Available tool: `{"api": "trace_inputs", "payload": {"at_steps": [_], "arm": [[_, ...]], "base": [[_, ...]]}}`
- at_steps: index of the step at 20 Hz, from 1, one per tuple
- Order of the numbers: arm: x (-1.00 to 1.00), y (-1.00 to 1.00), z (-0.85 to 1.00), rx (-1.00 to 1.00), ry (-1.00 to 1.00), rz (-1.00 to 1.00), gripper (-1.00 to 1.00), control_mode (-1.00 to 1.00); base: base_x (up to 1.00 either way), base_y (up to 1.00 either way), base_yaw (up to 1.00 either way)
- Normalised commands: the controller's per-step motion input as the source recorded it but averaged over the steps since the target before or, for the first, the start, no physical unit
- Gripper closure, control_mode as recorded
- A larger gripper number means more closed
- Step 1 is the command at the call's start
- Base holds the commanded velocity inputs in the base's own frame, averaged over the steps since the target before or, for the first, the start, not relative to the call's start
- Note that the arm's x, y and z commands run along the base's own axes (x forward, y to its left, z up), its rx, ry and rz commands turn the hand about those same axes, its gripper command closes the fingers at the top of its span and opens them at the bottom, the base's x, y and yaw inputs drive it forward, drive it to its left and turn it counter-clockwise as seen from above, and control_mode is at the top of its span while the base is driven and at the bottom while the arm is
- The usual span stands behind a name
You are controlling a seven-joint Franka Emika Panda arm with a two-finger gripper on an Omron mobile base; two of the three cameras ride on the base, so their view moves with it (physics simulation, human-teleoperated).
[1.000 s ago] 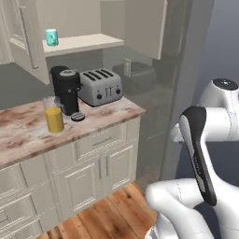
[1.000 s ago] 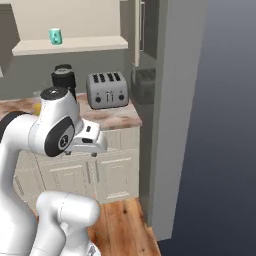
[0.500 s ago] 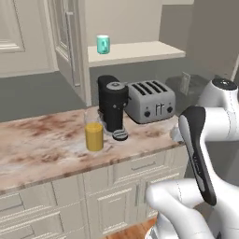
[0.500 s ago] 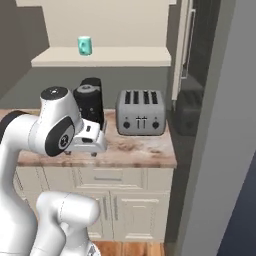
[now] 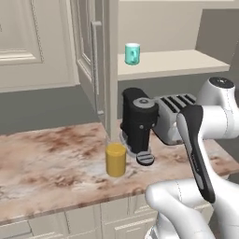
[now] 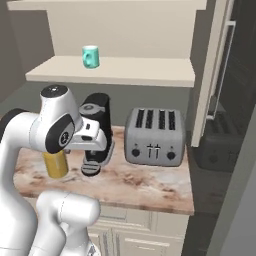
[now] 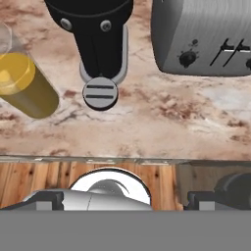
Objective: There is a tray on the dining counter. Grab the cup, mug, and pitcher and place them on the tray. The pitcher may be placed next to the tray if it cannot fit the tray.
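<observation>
The light teal mug (image 5: 132, 53) (image 6: 90, 56) stands on a cream wall shelf above the worktop. The glass pitcher (image 5: 115, 158) (image 7: 23, 84) with orange-yellow liquid stands on the marbled worktop, just left of a black coffee machine; in the right base view the pitcher (image 6: 55, 165) is partly behind my arm. My gripper (image 7: 125, 201) hangs above the worktop's front edge, looking down, fingertips wide apart, open and holding nothing, well short of the pitcher. The tray, the cup and the dining counter are out of view.
A black coffee machine (image 5: 139, 122) (image 6: 98, 131) and a silver four-slot toaster (image 6: 155, 136) (image 7: 201, 34) share the marbled worktop (image 5: 56, 161) over cream drawers. An open cream cabinet door (image 5: 100, 70) stands above the pitcher. A dark tall appliance (image 6: 235, 105) is at the right.
The whole picture has shifted: the base has driven closer to the worktop and sideways, so pitcher, coffee machine and toaster appear larger. The arm keeps its pose; the gripper stays open.
</observation>
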Motion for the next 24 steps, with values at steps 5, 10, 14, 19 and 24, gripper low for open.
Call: {"api": "trace_inputs", "payload": {"at_steps": [5, 10, 14, 19, 24], "arm": [[0.00, 0.00, 0.00, 0.00, 0.00, 0.00, -1.00, 1.00], [0.00, 0.00, 0.00, 0.00, 0.00, 0.00, -1.00, 1.00], [0.00, 0.00, 0.00, 0.00, 0.00, 0.00, -1.00, 1.00], [0.00, 0.00, 0.00, 0.00, 0.00, 0.00, -1.00, 1.00], [0.00, 0.00, 0.00, 0.00, 0.00, 0.00, -1.00, 1.00]], "base": [[0.16, -0.08, 0.06], [0.05, -0.03, 0.05], [0.12, -0.04, 0.12], [0.12, 0.00, 0.13], [0.05, 0.00, 0.08]]}}
